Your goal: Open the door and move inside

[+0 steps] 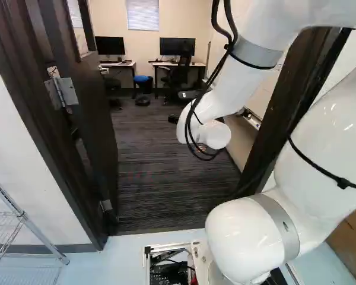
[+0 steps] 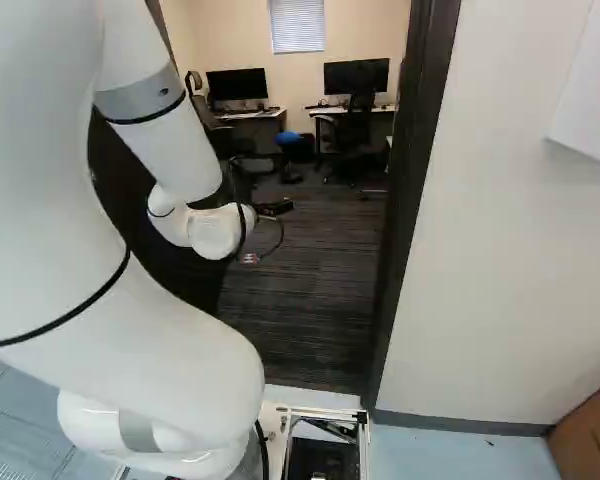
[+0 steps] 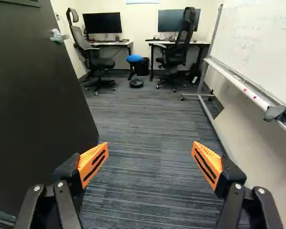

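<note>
The dark door point(image 1: 94, 107) stands swung inward at the left of the left base view, hinges on its frame. In the wrist view the door point(image 3: 33, 95) rises beside one finger, its silver handle point(image 3: 58, 36) farther ahead and apart from the gripper. Past the arm's wrist, the gripper point(image 2: 264, 234) shows only partly in the right base view. The gripper point(image 3: 150, 162) is spread wide in the wrist view, nothing between its orange pads. My arm reaches through the doorway, whose other jamb point(image 2: 405, 200) shows in the right base view.
Dark carpet point(image 3: 148, 124) runs inward to desks, monitors, two black chairs point(image 3: 175, 52) and a blue stool point(image 3: 135, 58). A whiteboard point(image 3: 257, 43) on a wheeled frame stands along the side opposite the door. A wire rack point(image 1: 24, 219) is left outside; a brown box point(image 2: 590, 435) is right outside.
</note>
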You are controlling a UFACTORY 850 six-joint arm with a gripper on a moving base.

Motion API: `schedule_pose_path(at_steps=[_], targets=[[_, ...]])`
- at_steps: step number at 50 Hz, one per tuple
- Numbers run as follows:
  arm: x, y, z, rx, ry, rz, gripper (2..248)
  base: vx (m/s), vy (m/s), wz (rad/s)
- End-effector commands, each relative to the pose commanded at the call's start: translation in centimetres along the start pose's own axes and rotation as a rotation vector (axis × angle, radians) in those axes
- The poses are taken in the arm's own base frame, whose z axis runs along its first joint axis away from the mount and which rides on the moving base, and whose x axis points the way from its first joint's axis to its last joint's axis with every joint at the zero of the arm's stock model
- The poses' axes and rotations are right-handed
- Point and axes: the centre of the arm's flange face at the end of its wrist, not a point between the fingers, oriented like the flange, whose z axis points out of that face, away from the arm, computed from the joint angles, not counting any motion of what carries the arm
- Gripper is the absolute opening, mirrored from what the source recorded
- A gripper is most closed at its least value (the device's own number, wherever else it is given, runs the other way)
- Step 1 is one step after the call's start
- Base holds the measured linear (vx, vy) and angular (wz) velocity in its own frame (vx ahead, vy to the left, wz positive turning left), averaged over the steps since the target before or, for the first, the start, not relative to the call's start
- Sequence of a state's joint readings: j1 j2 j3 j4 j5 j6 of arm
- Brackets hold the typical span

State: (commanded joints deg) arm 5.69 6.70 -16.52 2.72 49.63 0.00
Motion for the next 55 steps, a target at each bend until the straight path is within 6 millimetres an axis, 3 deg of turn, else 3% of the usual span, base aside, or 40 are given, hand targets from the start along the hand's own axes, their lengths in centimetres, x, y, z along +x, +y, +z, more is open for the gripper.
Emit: schedule_pose_path(at_steps=[27, 55], targets=[[-3.2, 2.1, -4.6, -0.041, -0.022, -0.001, 247, 0.0, 0.0, 0.0], [-4.7, 2.7, -6.5, -0.058, -0.031, -0.001, 247, 0.0, 0.0, 0.0]])
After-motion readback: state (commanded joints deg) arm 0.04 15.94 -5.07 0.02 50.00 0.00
